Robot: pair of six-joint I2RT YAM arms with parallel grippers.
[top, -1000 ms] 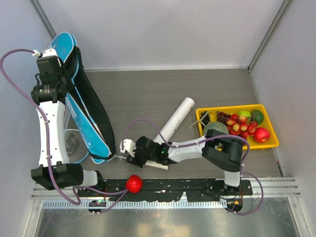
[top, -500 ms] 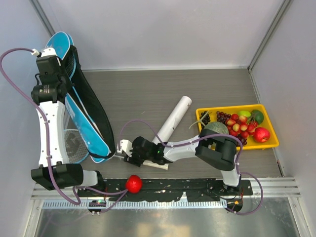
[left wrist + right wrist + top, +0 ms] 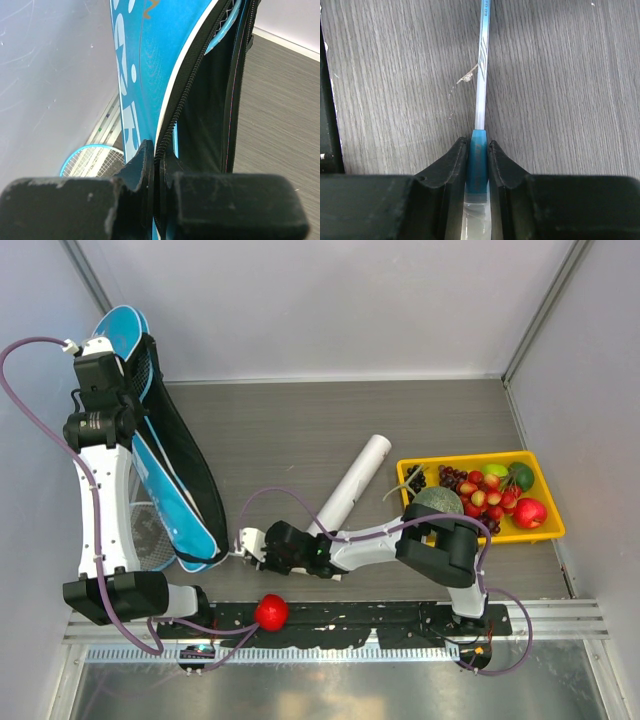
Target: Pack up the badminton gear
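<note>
Light-blue-framed racket [image 3: 481, 75] lies on grey wood table [image 3: 560, 75] by blue fabric racket bag [image 3: 145, 60]; right fingers [image 3: 451, 162] just closed onto its blue collar, ready to lift. Left fingers [image 3: 139, 170] pinch bag's zipper edge shut.

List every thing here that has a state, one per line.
racket bag, unzipped, mouth open.
left claw, shut on the racket bag's zipper edge.
racket, lying on the table, gripped at its blue collar.
right claw, shut on the racket.
white tube, lying flat.
</note>
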